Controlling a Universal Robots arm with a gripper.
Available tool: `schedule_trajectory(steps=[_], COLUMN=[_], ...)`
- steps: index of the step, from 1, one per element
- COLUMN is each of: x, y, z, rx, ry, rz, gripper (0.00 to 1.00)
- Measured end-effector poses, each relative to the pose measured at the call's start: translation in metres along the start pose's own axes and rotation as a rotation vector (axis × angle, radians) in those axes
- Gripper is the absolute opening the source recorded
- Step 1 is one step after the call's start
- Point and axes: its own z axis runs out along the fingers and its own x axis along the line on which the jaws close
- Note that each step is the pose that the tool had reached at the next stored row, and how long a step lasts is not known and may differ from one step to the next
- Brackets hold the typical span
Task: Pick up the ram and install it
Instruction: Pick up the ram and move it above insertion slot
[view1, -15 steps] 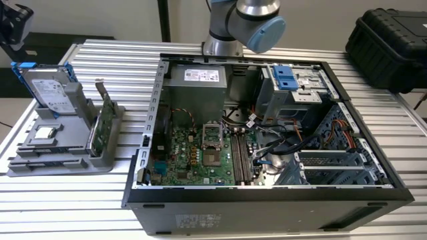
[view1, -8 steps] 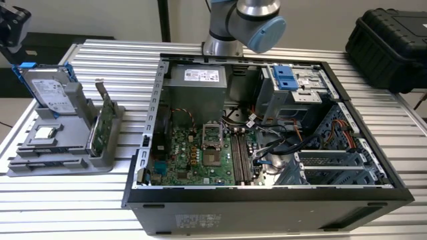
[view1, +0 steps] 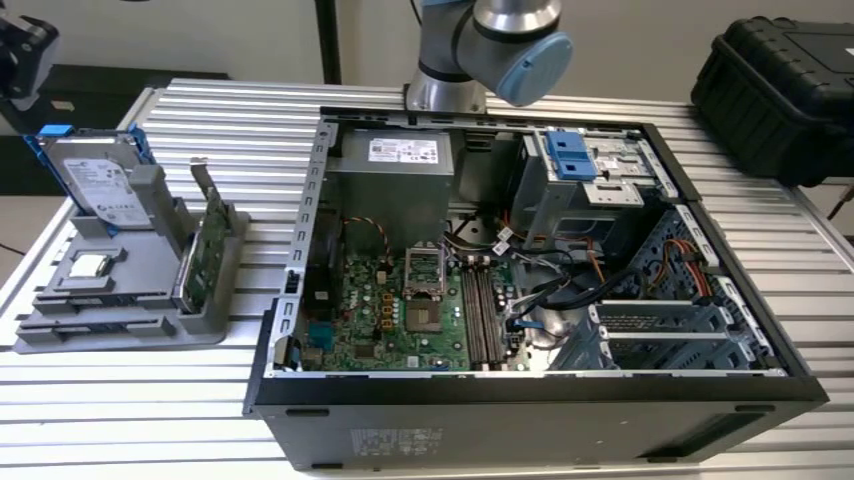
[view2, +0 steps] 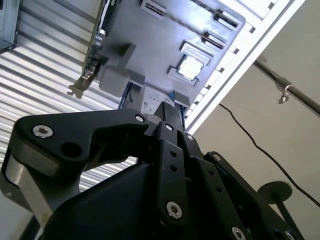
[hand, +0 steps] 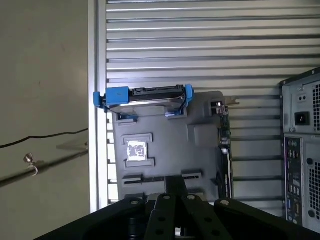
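Exterior view: black tower case (view1: 534, 400) lies open, motherboard slots (view1: 483, 300) upward for insertion. Second wrist view: thin dark ram stick (view2: 192, 21) apparently stands edge-on in grey plastic holder (view2: 150, 40) (graspable from above). First wrist view: black gripper (hand: 175, 181), 2 fingers (hand: 175, 188) together, hovers above the holder.

Arm (view1: 489, 45) up high, end effector (hand: 175, 184) closed.
From the exterior view, a grey elbow joint with a blue cap hangs at the top. In both wrist views the black end effector (view2: 167, 111) has its linkages folded inward and its fingertips pressed together.
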Motion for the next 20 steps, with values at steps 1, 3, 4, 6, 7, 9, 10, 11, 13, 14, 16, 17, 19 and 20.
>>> schedule_trajectory(steps=[1,3,4,6,7,9,10,11,13,14,16,17,19,20], x=[0.0000,-0.0001,-0.0001,-0.0001,-0.0001,-0.0002,-0.0002,-0.0002,-0.0002,-0.0003,-0.0003,-0.0003,-0.0003,-0.0003], y=[-0.0007,-0.0019,-0.0024,-0.0035,-0.0041,-0.0052,-0.0058,-0.0063,-0.0075,-0.0080,-0.0092,-0.0097,-0.0106,-0.0110], z=[0.0000,-0.0002,-0.0002,-0.0003,-0.0003,-0.0005,-0.0005,-0.0005,-0.0006,-0.0007,-0.0008,-0.0008,-0.0009,-0.0009], rx=[-0.0001,-0.0002,-0.0002,-0.0004,-0.0004,-0.0005,-0.0006,-0.0007,-0.0008,-0.0009,-0.0010,-0.0011,-0.0013,-0.0013], ry=[0.0000,0.0004,0.0004,0.0005,0.0006,0.0007,0.0007,0.0007,0.0008,0.0009,0.0010,0.0009,0.0010,0.0010], rz=[-0.001,-0.004,-0.005,-0.006,-0.007,-0.008,-0.008,-0.009,-0.009,-0.010,-0.010,-0.011,-0.011,-0.012], gripper=[0.00,0.00,0.00,0.00,0.00,0.00,0.00,0.00,0.00,0.00,0.00,0.00,0.00,0.00])
